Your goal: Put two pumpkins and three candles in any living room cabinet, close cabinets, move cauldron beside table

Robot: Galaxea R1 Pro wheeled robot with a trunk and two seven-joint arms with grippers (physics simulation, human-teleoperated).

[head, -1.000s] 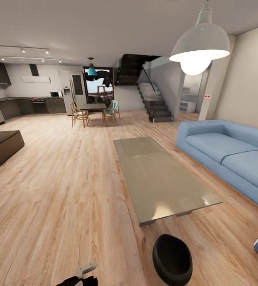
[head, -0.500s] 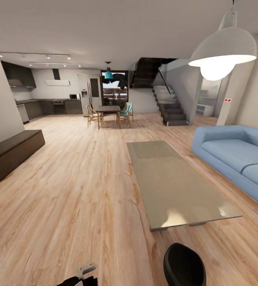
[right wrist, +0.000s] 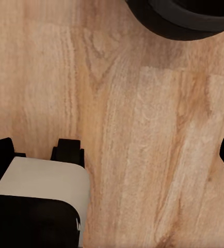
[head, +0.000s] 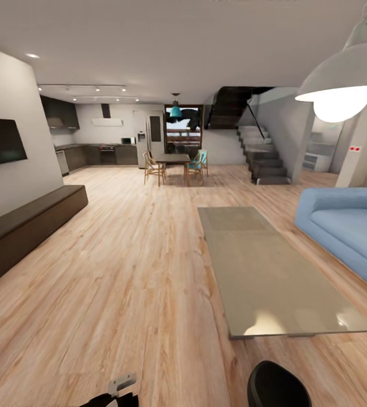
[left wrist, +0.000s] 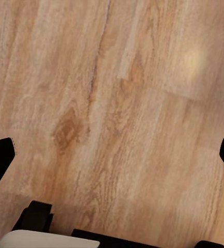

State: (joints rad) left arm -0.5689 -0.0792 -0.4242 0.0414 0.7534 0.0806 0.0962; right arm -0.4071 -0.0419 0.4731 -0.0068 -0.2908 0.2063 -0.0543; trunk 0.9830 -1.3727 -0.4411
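The glossy black cauldron [head: 276, 387] stands on the wood floor just off the near end of the long grey table [head: 274, 277]. Its rim also appears in the right wrist view as the cauldron [right wrist: 184, 18]. The low dark brown cabinet [head: 25, 226] runs along the left wall with its front panels shut. My left gripper [left wrist: 112, 160] hangs open over bare floor, and my right gripper [right wrist: 112, 155] is open over the floor short of the cauldron. Part of my left arm [head: 116, 391] shows at the lower edge. The pumpkins and candles are out of view.
A blue sofa [head: 347, 226] sits right of the table. A TV [head: 0, 141] hangs above the cabinet, and a pendant lamp [head: 347, 85] hangs at the upper right. Far back are a dining table with chairs [head: 175, 161], a kitchen and stairs [head: 262, 158]. Wide wood floor lies between cabinet and table.
The camera has turned left, so the whole picture has slid right. More of the cabinet and the TV have come into view. The cauldron and table stay where they were.
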